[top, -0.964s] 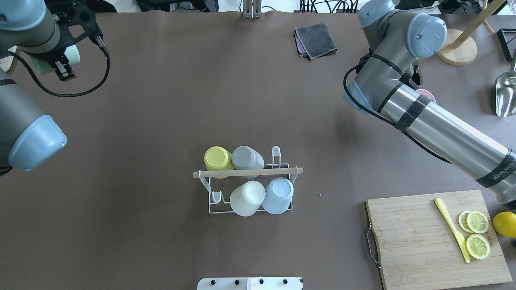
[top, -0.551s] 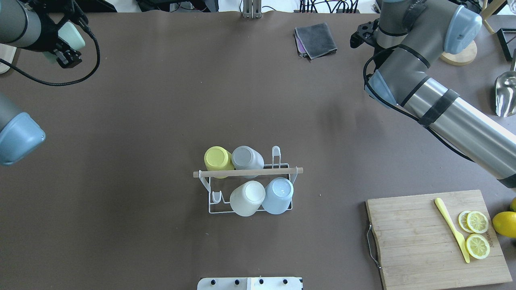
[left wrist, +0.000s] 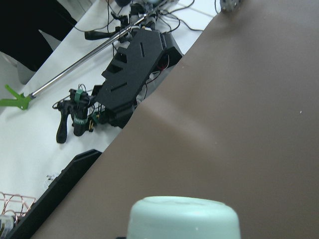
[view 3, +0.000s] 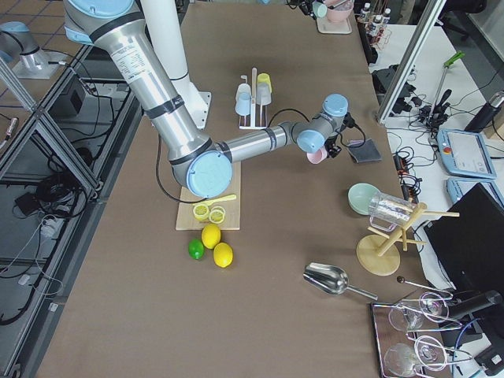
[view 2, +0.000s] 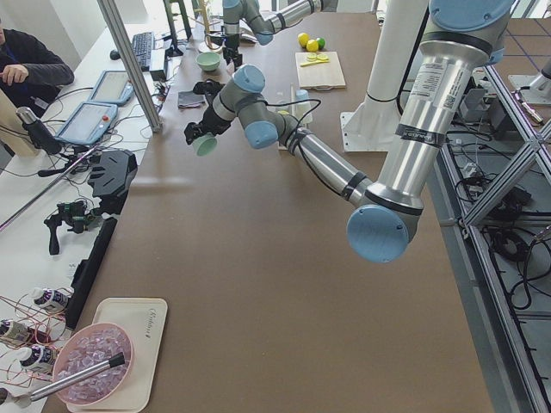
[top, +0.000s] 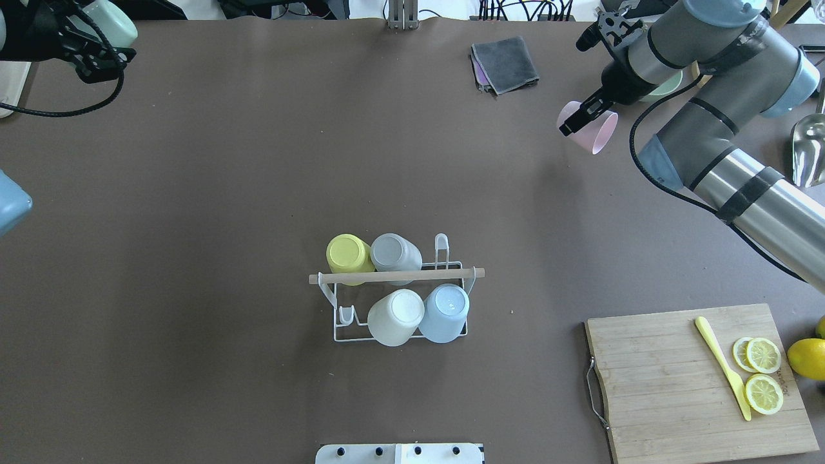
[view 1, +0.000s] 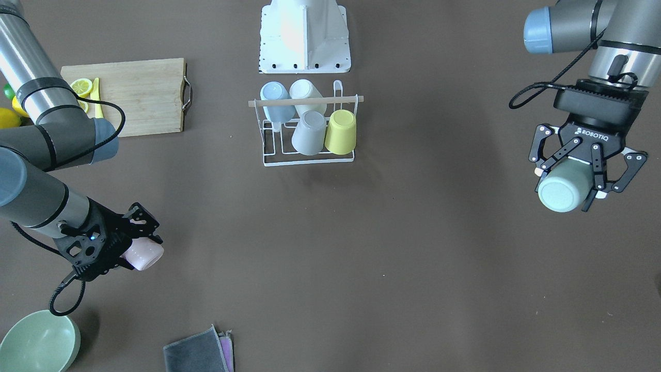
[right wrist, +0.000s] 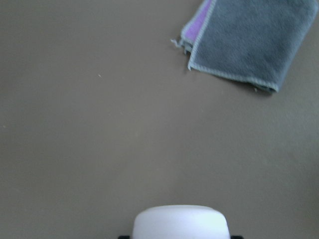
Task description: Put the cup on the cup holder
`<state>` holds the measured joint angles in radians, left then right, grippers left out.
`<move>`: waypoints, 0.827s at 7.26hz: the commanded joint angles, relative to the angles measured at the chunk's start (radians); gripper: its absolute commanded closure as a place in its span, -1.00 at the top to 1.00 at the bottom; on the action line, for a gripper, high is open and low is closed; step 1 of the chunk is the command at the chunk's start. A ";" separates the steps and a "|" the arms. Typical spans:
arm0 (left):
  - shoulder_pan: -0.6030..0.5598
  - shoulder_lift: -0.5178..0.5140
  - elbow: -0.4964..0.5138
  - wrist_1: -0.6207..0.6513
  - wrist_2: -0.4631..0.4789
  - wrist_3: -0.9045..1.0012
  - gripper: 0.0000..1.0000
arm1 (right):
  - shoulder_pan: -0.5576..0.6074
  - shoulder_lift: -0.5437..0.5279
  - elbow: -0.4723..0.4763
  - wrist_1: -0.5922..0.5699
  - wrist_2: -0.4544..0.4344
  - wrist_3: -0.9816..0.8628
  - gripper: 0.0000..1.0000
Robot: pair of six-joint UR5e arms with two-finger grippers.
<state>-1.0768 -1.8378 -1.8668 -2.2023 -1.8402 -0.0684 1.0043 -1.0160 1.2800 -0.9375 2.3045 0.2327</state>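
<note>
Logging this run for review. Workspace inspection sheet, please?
Surface: brown table, no spills seen.
Job's things: cup holder carries yellow cup, grey cup, white cup, blue cup, inverted; two prongs free.
Clutter: grey cloth, cutting board with lemon slices and yellow knife, green bowl.
Grippers: left pincer shut on mint cup, right pincer shut on pink cup, both far from holder.
Cables: black cable loops at both wrists.
Surroundings: operator at side desk.

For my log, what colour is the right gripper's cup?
Pale pink; the cup in the right gripper shows best in the overhead view.
</note>
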 commanded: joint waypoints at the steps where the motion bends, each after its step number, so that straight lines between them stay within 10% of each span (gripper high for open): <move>1: 0.000 0.035 0.040 -0.291 -0.011 -0.048 -1.00 | -0.041 0.001 -0.007 0.319 -0.063 0.141 -0.20; 6: 0.134 0.089 0.061 -0.935 -0.083 -0.198 -1.00 | -0.111 -0.006 -0.011 0.720 -0.172 0.409 -0.22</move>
<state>-1.0198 -1.7692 -1.8090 -2.9597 -1.9237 -0.2194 0.9161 -1.0208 1.2682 -0.3268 2.1714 0.5631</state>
